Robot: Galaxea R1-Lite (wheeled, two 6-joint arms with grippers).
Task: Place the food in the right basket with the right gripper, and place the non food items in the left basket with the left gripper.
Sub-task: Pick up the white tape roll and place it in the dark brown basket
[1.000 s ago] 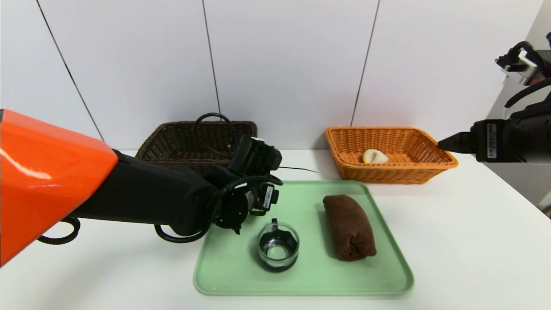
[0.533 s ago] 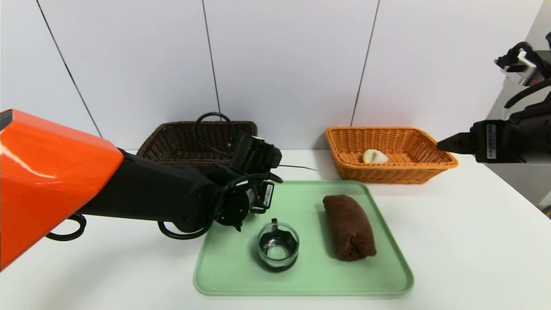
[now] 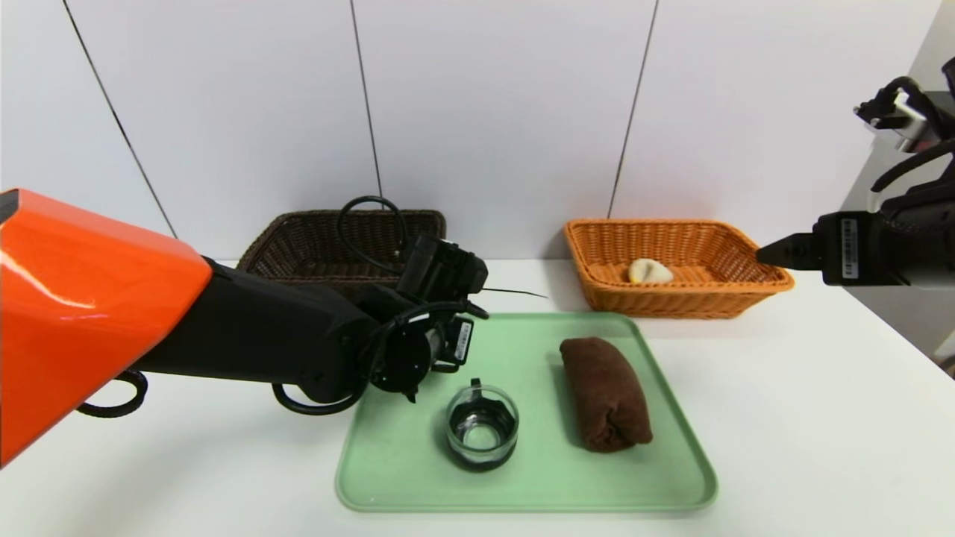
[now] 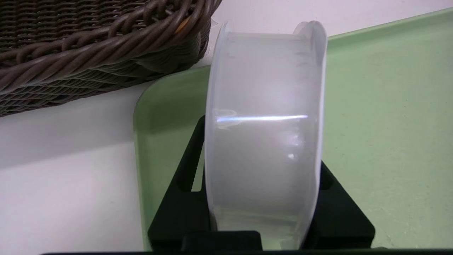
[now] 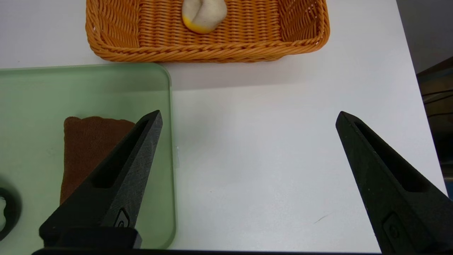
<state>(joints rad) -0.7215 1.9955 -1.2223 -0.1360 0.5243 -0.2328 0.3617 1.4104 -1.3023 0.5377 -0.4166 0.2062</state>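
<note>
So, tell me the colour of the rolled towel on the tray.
Dark brown; the rolled towel shows best in the head view.

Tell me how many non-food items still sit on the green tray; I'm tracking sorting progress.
3: a clear tape roll between the left pincer's fingers at the tray's corner nearest the brown basket, a glass cup mid-tray, and a rolled brown towel beside it.

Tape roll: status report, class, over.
Left gripper closed around tape roll on green tray. Right gripper open, parked. Brown basket adjacent, path clear.
</note>
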